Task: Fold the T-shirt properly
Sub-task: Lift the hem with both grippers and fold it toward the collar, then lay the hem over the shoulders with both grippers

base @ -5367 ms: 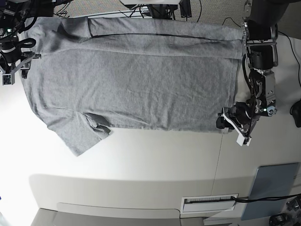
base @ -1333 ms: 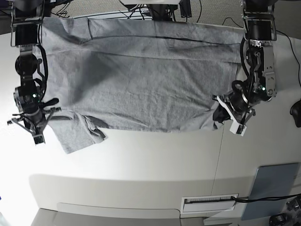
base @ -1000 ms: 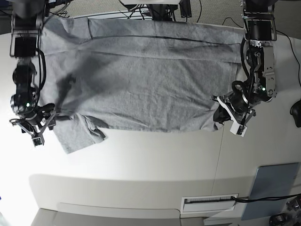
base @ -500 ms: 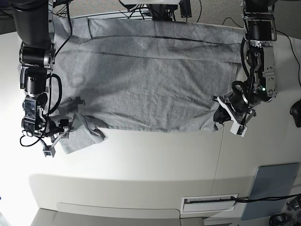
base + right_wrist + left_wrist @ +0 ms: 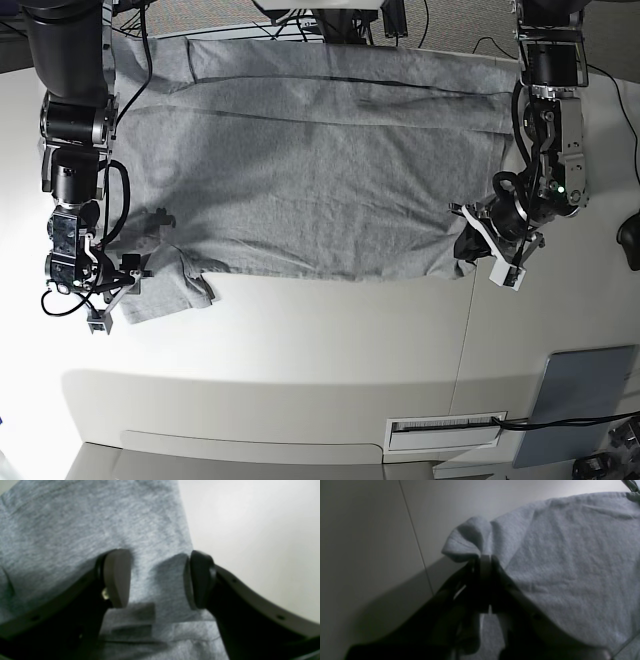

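I have the T-shirt (image 5: 310,170) spread flat across the white bench (image 5: 330,340), plain grey side up, with a long crease running along the far edge in the base view. My left gripper (image 5: 485,560) is clenched on a corner of the fabric: in the left wrist view the fingers (image 5: 495,566) are pressed together with a small hump of grey cloth bunched up just above their tips, and bare bench lies off to one side with a thin seam line running through it. In the base view that pinched corner looks slightly raised and dark beneath. Over on the other arm, my right gripper (image 5: 157,577) stands spread wide, holding nothing; the fingers (image 5: 117,577) hover over the sleeve end of the shirt, one pad over cloth, the other right at the cloth's edge where the bench begins. Between those fingers I see grey knit and a hem fold just below them. In the base view the sleeve (image 5: 160,290) lies beside that gripper, pointing out from the shirt's body toward the near side of the bench.
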Robot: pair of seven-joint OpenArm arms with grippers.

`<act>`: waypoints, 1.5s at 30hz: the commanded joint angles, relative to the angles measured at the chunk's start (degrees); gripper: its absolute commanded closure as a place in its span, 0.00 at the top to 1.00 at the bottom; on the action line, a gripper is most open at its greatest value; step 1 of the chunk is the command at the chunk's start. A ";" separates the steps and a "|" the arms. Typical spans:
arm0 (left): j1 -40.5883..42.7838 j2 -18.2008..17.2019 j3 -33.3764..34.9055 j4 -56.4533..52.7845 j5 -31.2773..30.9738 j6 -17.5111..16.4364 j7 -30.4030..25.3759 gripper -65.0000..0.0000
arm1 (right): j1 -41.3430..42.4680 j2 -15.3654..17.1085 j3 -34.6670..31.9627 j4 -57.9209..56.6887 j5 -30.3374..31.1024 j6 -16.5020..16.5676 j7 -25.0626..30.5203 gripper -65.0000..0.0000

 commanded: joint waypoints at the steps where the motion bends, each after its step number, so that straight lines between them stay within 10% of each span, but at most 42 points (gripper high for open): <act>1: -1.03 -0.61 -0.26 1.03 -0.87 -0.26 -1.79 0.00 | 1.44 0.09 0.15 0.42 -0.72 -0.37 -0.79 0.47; 10: -1.05 -0.63 -0.26 1.03 -0.92 -0.24 -1.99 0.00 | 1.49 -1.99 0.15 -3.58 -6.51 -0.39 1.33 0.00; 28: 2.95 -0.66 -3.19 1.64 -0.63 1.97 -5.20 0.00 | -11.13 0.37 0.15 30.38 -3.93 -1.77 -8.92 0.00; 45: 16.00 -0.63 -12.50 14.16 -3.26 1.05 -5.79 0.00 | -40.94 1.81 5.35 65.88 -12.96 -12.94 -9.16 0.00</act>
